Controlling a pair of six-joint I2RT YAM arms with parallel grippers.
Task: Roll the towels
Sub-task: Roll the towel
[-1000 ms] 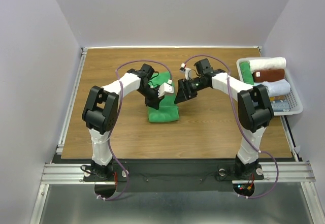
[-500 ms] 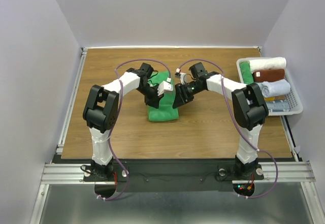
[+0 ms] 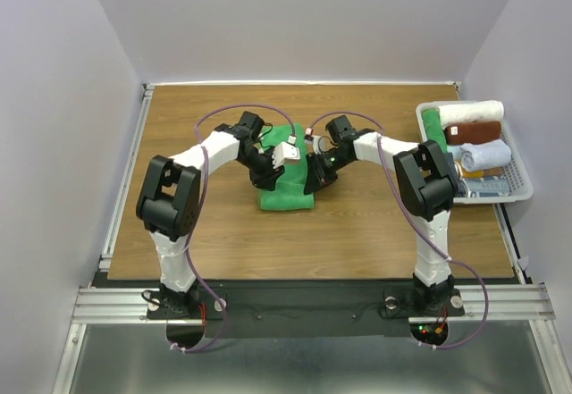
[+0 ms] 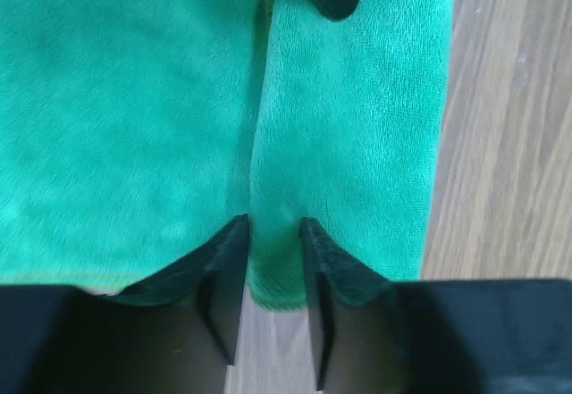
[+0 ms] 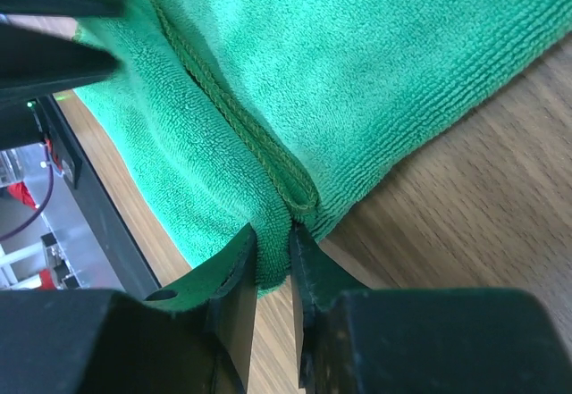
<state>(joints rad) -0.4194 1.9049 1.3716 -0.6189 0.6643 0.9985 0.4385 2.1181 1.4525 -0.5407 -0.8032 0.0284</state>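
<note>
green towel (image 3: 286, 194) lies folded in the middle of the table (image 3: 223, 233) | my right gripper (image 5: 270, 238) has just swung in and nipped its hemmed edge | my left gripper (image 4: 273, 229) straddles the fold ridge, fingers apart, hold unclear | likely only the right end caught, rolling can't start yet

right wrist | claw (image 5: 273, 233) pinches green towel (image 5: 357, 72) hem — wood table (image 5: 465, 197) beneath

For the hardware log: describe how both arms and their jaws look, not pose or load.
The left arm and right arm match: white shells on the links, bulky black housings at the joints. A thin purple cable loops loosely along each. The jaws are matte black wedges tapering to the tips.
</note>
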